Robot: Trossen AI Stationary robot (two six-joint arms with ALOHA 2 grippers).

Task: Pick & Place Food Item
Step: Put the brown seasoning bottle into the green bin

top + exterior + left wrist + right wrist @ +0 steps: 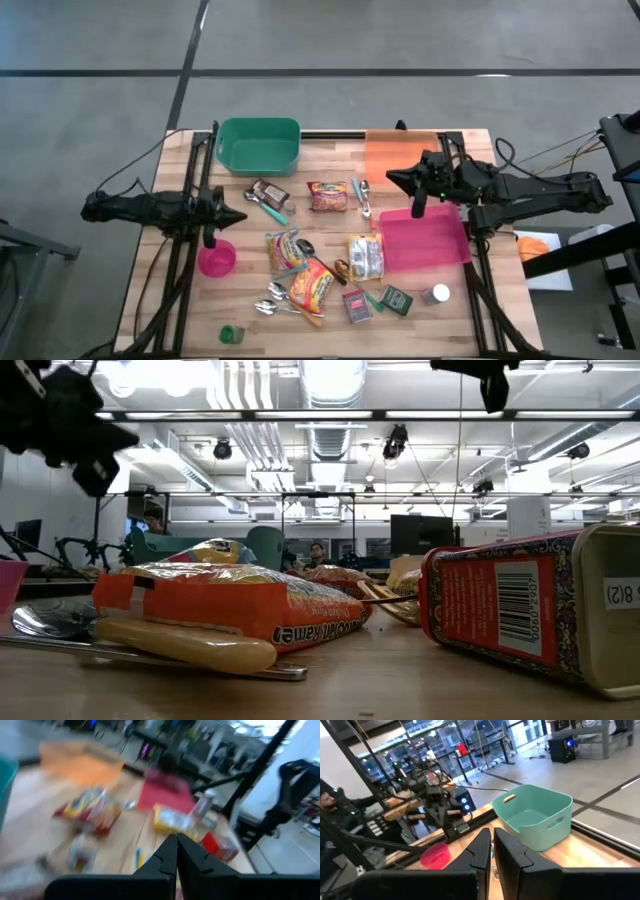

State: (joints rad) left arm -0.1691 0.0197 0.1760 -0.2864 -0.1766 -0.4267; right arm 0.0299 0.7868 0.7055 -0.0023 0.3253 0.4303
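Note:
Several food packets lie flat mid-table: a red one (327, 196), a yellow one (365, 257), and an orange noodle packet (312, 283) (230, 605) near the front. My left gripper (240, 217) (176, 847) is shut and hangs in the air at the table's left, above a pink cup (216, 258). At the far right, my right gripper (390, 178) (491, 845) is also shut and is raised over the table's right half, pointing toward the left. Neither holds anything.
A green bin (258, 145) (535, 815) stands at the far edge, with an orange mat (395, 152) to its right and a pink tray (425, 240) nearer. Small boxes (357, 305), a shaker (436, 294), spoons (272, 300) and a chocolate bar (268, 191) lie among the packets.

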